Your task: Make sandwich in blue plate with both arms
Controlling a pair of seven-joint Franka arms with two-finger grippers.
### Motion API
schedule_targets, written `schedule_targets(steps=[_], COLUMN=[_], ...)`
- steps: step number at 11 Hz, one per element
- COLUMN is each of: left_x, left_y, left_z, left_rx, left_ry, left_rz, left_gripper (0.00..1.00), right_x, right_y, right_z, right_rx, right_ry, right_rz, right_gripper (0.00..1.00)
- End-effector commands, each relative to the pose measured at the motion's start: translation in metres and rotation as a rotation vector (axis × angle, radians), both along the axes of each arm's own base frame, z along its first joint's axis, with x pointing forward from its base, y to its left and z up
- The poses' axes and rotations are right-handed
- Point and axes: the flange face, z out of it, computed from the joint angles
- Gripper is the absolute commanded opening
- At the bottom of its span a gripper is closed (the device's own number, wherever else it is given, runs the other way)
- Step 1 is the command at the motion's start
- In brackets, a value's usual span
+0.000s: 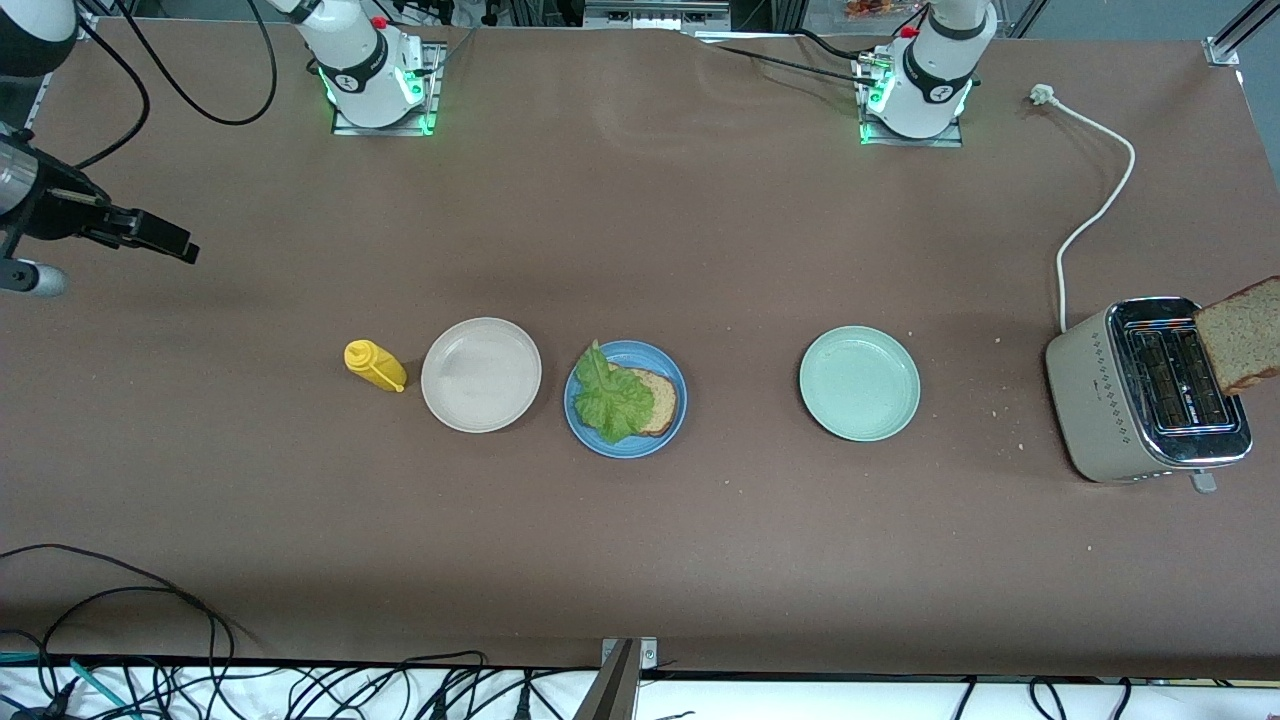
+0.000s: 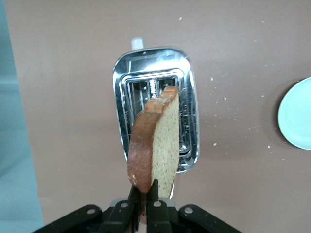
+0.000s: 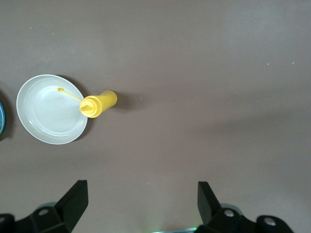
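The blue plate stands mid-table and holds one slice of brown bread with a crinkled green lettuce leaf lying on it. A second bread slice hangs upright over the toaster, pinched at its upper edge by my left gripper, which is shut on it. That slice shows at the front view's edge; the left gripper itself is outside that view. My right gripper waits open and empty above the table at the right arm's end.
A beige plate and a yellow mustard bottle lie beside the blue plate toward the right arm's end. A pale mint plate sits toward the left arm's end. The toaster has a white cord. Crumbs dot the table near it.
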Motion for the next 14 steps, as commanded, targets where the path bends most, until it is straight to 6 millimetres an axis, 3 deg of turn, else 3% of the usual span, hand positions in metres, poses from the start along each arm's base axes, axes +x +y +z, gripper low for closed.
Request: schedule_targets(steps=[1,3,5,9,11,14], left_x=[0.010,0.019,0.027,0.043,0.047,0.053], left_y=[-0.028,-0.064,-0.099,-0.189,-0.225,-0.282], left_z=[0.007,0.002,-0.005,-0.048,-0.079,-0.104], left_rx=[-0.007,-0.030,-0.090,-0.259,-0.422,-0.498], left_ry=[0.000,0.004,-0.001,0.049,0.105,0.157], left_rz=[-0.062,-0.111,-0.105,-0.047,-0.013,0.010], left_gripper=[0.00,0.00,0.00,0.00,0.00,0.00], right_x=[-0.027,-0.025,-0.008,-0.005,-0.003,-0.003], right_y=[-0.009,-0.008,-0.004,0.007,0.007,0.006], right_z=[0.012,0.018,0.025,0.025,0.025,0.025], right_rx=[-0.003,-0.004,-0.018,-0.022,-0.025,-0.027], right_ry=[-0.039,-0.053,-0.069,-0.045,-0.050,-0.051], right_rz=[0.019,0.035,0.045,0.063,0.062,0.060], right_gripper=[1.00,1.00,1.00,1.00,1.00,1.00])
